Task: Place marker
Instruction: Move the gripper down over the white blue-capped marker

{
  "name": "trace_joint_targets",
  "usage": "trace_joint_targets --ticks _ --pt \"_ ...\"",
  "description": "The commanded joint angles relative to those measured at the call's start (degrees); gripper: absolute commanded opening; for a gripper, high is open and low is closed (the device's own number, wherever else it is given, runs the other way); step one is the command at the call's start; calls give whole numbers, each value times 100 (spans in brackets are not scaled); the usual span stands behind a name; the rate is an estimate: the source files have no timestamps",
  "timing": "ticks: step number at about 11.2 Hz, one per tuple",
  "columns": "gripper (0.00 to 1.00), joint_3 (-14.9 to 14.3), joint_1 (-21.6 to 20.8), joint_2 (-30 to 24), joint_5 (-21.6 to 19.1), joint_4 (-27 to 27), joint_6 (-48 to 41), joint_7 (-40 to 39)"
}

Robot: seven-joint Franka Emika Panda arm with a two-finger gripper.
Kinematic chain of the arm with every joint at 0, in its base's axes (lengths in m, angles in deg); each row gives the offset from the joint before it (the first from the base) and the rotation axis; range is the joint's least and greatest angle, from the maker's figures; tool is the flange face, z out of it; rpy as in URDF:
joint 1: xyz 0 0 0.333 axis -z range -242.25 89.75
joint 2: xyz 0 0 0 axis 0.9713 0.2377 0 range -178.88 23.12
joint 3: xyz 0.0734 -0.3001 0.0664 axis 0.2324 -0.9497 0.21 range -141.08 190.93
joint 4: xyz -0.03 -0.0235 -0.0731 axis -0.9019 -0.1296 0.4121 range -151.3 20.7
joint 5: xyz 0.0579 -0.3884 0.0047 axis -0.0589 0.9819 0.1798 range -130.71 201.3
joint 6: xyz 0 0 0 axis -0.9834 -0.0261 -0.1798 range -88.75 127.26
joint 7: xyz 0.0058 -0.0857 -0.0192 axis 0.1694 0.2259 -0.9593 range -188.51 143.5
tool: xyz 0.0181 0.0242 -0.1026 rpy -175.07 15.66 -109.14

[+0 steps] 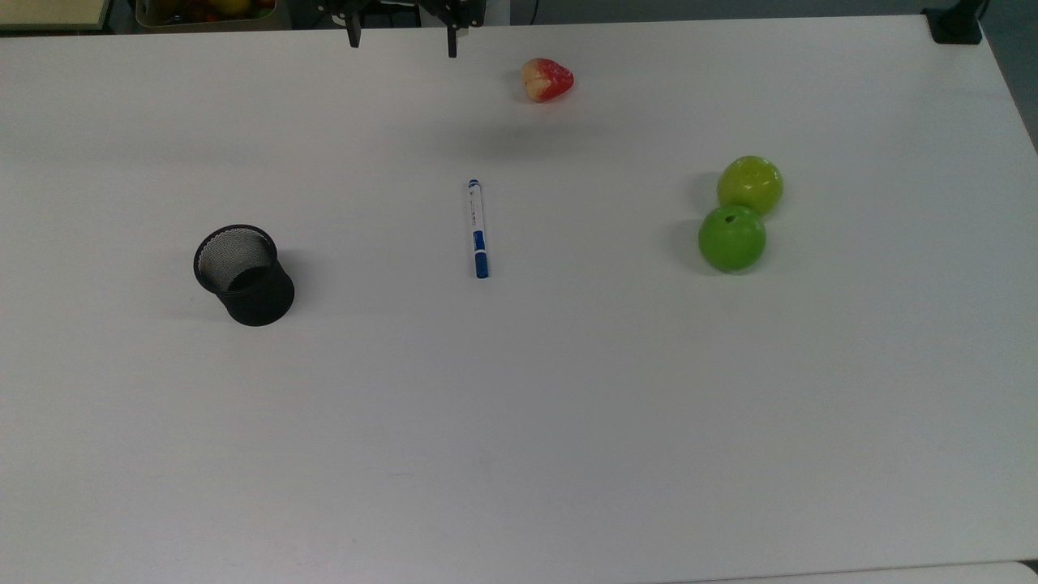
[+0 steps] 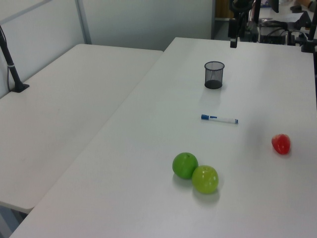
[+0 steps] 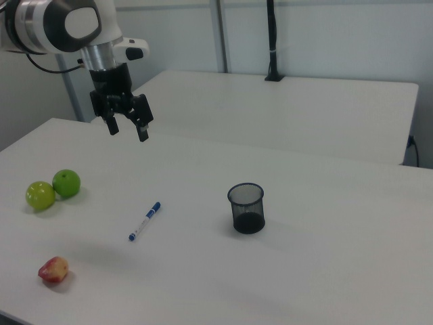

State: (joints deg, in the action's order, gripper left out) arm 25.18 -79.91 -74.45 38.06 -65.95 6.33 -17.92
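The marker (image 1: 478,229) (image 2: 219,119) (image 3: 145,221), white with a blue cap, lies flat on the white table near its middle. A black mesh cup (image 1: 242,274) (image 2: 214,75) (image 3: 246,208) stands upright and empty, well off to the top view's left of the marker. My gripper (image 1: 402,39) (image 3: 128,128) hangs open high above the table with nothing between its fingers; in the top view its fingertips show at the far edge. In the right view it is up and to the left of the marker.
Two green apples (image 1: 739,215) (image 2: 195,172) (image 3: 53,189) sit touching at the top view's right. A red and yellow fruit (image 1: 546,79) (image 2: 281,144) (image 3: 53,269) lies near the far edge in the top view. A second white table (image 2: 64,104) adjoins this one.
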Motion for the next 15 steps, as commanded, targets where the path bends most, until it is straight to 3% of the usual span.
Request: trace_joint_targets --ticks 1,10,15 --pt "100 -78 -21 -36 -30 -66 -65 -159" --pt "100 -60 -21 70 -39 -119 286 -177" --pt "100 194 -83 316 -21 -838 1208 -134"
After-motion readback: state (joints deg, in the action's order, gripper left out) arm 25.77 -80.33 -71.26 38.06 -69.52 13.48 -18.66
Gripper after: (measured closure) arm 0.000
